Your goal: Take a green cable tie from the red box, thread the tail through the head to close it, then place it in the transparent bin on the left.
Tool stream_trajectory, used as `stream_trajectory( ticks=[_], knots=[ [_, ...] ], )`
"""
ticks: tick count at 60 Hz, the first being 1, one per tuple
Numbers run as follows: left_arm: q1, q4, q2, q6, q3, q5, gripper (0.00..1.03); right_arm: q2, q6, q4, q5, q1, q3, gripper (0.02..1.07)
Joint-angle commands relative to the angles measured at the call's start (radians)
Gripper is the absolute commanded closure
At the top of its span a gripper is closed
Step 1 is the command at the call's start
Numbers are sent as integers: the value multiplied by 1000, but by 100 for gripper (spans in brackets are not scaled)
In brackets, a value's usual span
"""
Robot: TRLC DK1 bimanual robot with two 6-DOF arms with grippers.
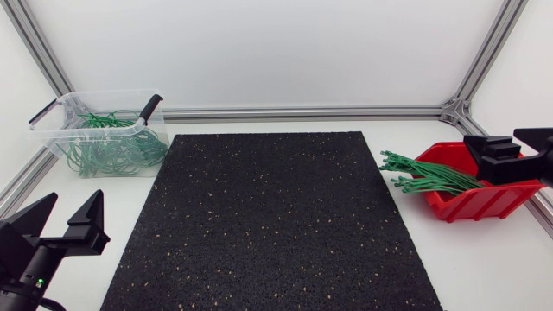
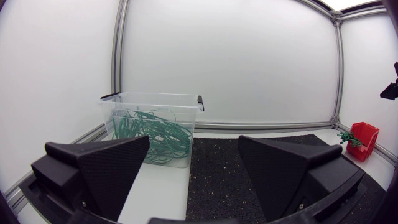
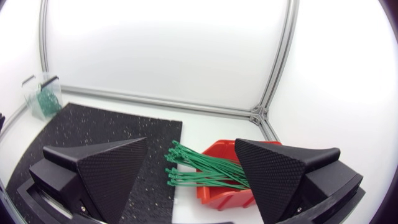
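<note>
Lying in a loose sheaf, the green cable ties (image 1: 429,178) rest in the red box (image 1: 488,206) at the right side of the table (image 1: 484,259), with their ends poking out over the box's open front toward the black mat (image 1: 268,225). They look light, thin and springy, and probably slick, so a broad finger could slide off one or drag its neighbours along. The best hold is likely on the overhanging part, where a single strand stands a little apart from the rest. Gripping well back from the end would leave enough length free for the other arm to thread. The right gripper (image 1: 510,145) hovers over the box's rear half, fingers spread wide with nothing between them. The left gripper (image 1: 71,206) sits near the front left corner, beside the mat, equally spread and empty. At the far left stands the transparent bin (image 1: 54,130), holding a tangle of closed green loops (image 1: 117,149).
</note>
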Motion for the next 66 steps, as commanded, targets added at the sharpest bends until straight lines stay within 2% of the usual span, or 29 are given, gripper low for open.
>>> stream_trajectory(
  ticks=[1,6,11,16,32,39,45,48,54,62,66],
  knots=[
    [-6,-18,-5,-11,-39,-6,4,143,-200,-96,-28,-55,127,5],
    [-7,-18,-4,-11,-39,-6,4,258,-274,-142,-48,-87,199,5],
    [-7,-18,-4,-11,-39,-6,4,345,-456,-198,-141,-119,236,5],
    [-9,-18,-4,-11,-39,-6,4,463,-538,-309,-218,-136,302,5],
    [-13,-18,-4,-11,-39,-6,4,762,-831,-537,-275,-181,491,5],
    [-13,-19,-4,-11,-39,-6,4,825,-963,-585,-268,-185,491,6],
    [-15,-19,-2,-11,-39,-5,4,851,-1052,-577,-250,-178,452,6],
    [-15,-19,-2,-11,-39,-5,4,862,-1110,-534,-209,-159,405,7],
    [-13,-19,-4,-11,-39,-5,4,879,-1200,-495,-202,-155,362,9],
    [-10,-21,-2,-11,-39,-5,4,833,-1317,-289,-201,-156,228,12],
    [-10,-21,-2,-11,-39,-5,4,825,-1371,-271,-202,-155,201,12]
  ],
)
